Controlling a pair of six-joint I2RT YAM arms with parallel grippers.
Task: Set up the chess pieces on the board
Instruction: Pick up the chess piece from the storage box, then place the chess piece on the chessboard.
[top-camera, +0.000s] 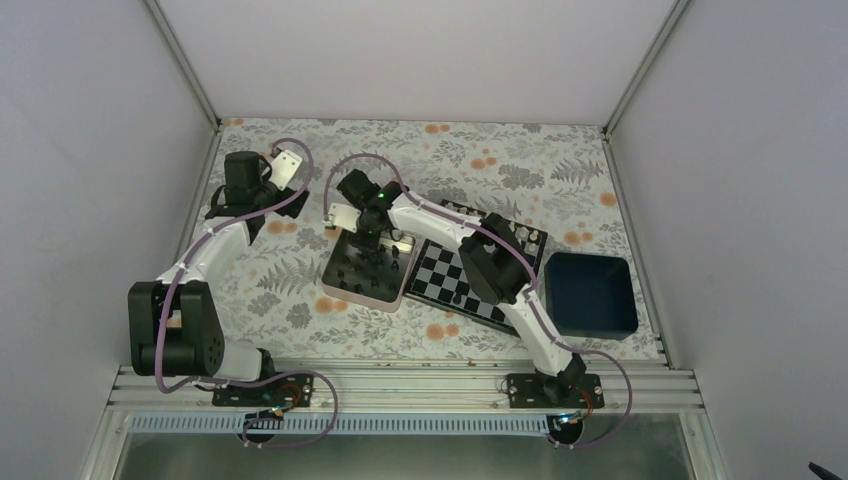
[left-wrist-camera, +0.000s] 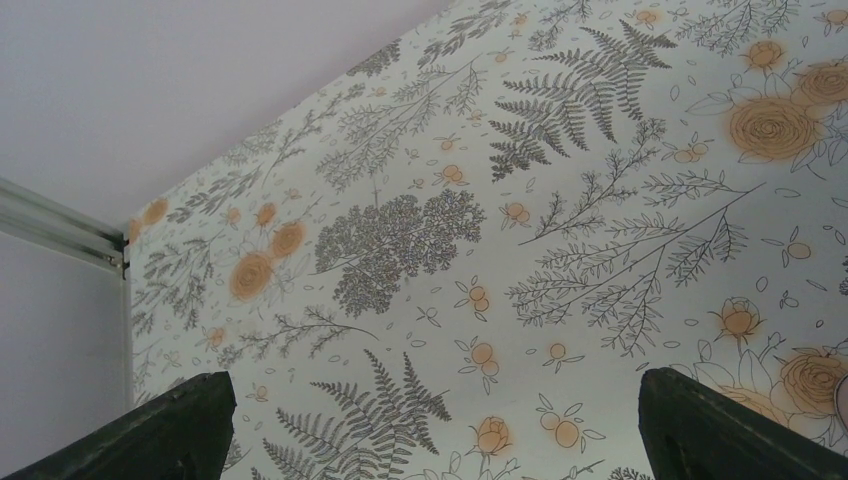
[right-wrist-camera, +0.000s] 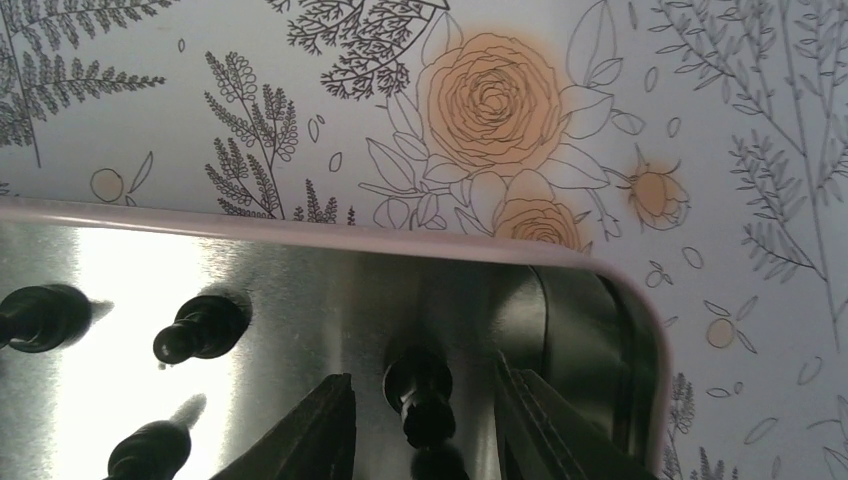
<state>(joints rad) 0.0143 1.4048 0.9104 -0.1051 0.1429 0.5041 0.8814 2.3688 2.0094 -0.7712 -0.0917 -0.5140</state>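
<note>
Top view: the board lies on the floral tabletop right of centre, turned at an angle, its right part hidden under the right arm. One dark chess piece stands on its near squares. Just beside its left edge sits a silver tin with more dark figures scattered in it. The right arm reaches across the board and ends over the tin. A dark blue tray sits right of the board. The left arm bends toward the far left, well apart from the board.

Left wrist view: the left end effector is spread wide, and only the fern and rose print shows between its fingers.

Right wrist view: the right end effector is down inside the tin, near its rounded corner. Its fingers are set fairly narrow on either side of one black piece, with a gap on each side. That piece's long axis runs up and down the frame. Another piece to the left points sideways, its small knob toward the left. I cannot tell whether they stand or lie.
</note>
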